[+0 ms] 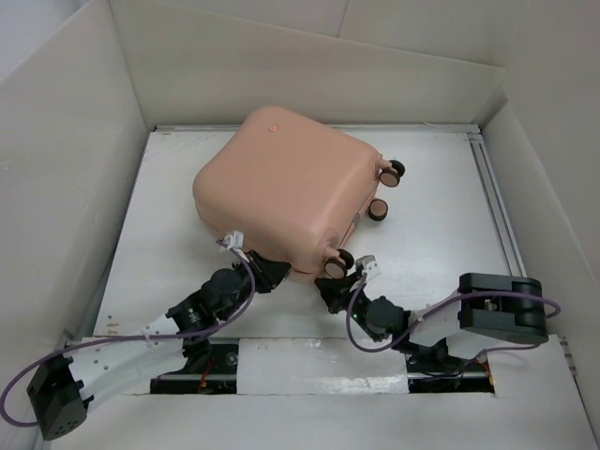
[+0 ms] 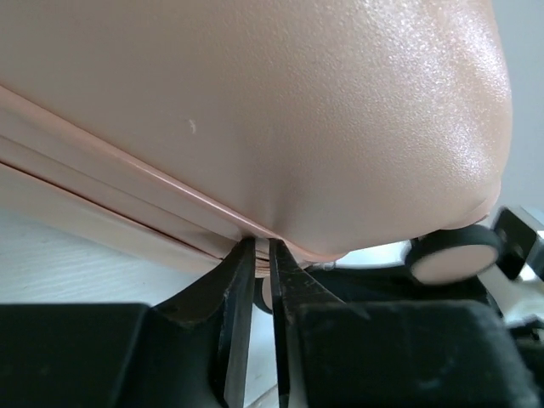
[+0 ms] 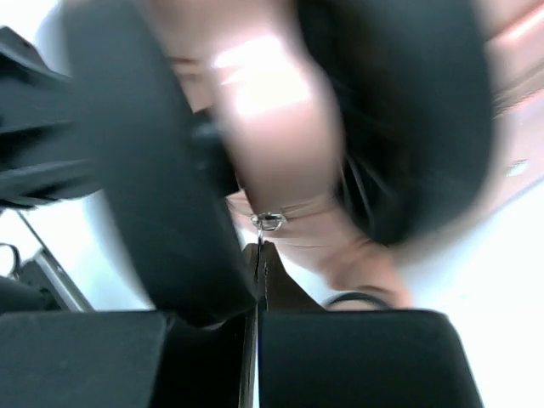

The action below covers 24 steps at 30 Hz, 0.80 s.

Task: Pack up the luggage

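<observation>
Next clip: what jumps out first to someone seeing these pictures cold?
A peach-pink suitcase lies closed and askew in the middle of the table, by far the largest thing there. Both arms reach its near edge: the left tool is tip-first at the seam, and the right tool is shut beside a wheel.

A: Where can I get through?
B: Your widest bare table (image 1: 441,220) lies right of the luggage (image 1: 277,178), beyond its wheels (image 1: 380,208).
A: And on the left?
B: You get a narrower strip along the side wall (image 1: 66,178). Behind, the luggage sits close to the back wall (image 1: 309,66).
</observation>
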Motion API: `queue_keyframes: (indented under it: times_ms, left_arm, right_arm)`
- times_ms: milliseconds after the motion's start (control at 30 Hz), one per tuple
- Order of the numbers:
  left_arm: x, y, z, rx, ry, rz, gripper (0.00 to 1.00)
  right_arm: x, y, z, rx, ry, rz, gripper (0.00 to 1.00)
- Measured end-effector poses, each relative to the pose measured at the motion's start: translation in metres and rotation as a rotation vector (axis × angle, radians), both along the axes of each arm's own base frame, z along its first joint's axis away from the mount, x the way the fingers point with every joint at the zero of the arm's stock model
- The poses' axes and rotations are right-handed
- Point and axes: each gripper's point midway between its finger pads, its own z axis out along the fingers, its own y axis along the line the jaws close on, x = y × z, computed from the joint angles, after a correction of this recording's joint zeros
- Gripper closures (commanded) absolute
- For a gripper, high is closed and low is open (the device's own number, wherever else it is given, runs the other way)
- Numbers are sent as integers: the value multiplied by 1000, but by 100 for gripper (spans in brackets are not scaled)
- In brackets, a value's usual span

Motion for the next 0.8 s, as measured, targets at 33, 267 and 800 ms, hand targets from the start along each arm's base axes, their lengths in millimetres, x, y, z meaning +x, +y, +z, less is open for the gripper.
queue_keyframes:
  times_ms: [33, 267, 800]
  left_arm:
    - [0, -2, 0, 1, -5, 1, 92]
    - [-24, -25, -11, 38, -1, -65, 94]
    - [-24, 32, 47, -113, -66, 97, 57]
  right_arm:
    - [-4, 5, 2, 7, 1, -3, 100]
    - [-22, 46, 7, -39, 1, -133, 100]
    - [-32, 67, 21, -79, 19, -87, 100]
